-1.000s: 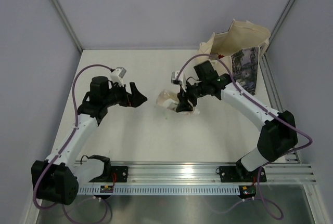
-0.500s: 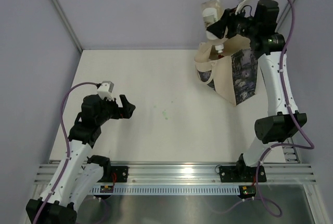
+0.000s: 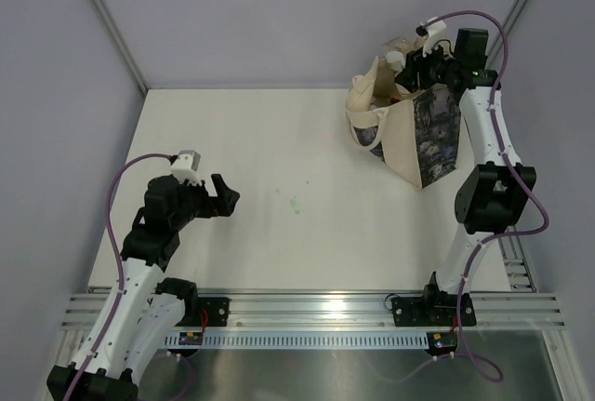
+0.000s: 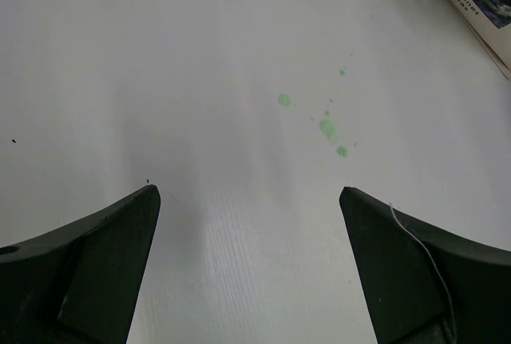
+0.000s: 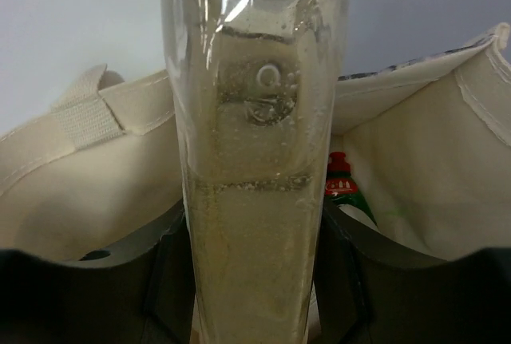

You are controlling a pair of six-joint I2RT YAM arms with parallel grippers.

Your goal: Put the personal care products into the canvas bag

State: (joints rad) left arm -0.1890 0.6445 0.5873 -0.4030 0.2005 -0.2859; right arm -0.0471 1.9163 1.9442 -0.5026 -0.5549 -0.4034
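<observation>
1. Black left fingers (image 4: 80,280), at the left of the overhead view, are spread wide with nothing between them. They hang high over the worktop (image 3: 279,131), well apart from the bag.
2. Green specks (image 4: 327,127) dot the worktop near mid-frame. They look like spilled product, so some cap may be leaking, though I cannot tell whose.
3. Cream bag (image 3: 409,136) stands at the upper right with its mouth open and its rim sagging. A green bottle (image 5: 345,188) with a red cap already lies inside.
4. Right fingers (image 5: 399,296) are clamped on a pale bottle (image 5: 251,160), holding it over the bag's mouth. How deep it sits below the rim I cannot tell.
5. Risks, as I judge them:
   - If the pale bottle is let go too high, it could knock the green bottle or glance off the soft rim and drop to the worktop.
   - The bag is limp, so fingers snagging a handle or the rim on the way out could pull it over and spill what is inside.
   - The smooth bottle might slip in the grip.
   - The left fingers are too far off to steady the bag.
</observation>
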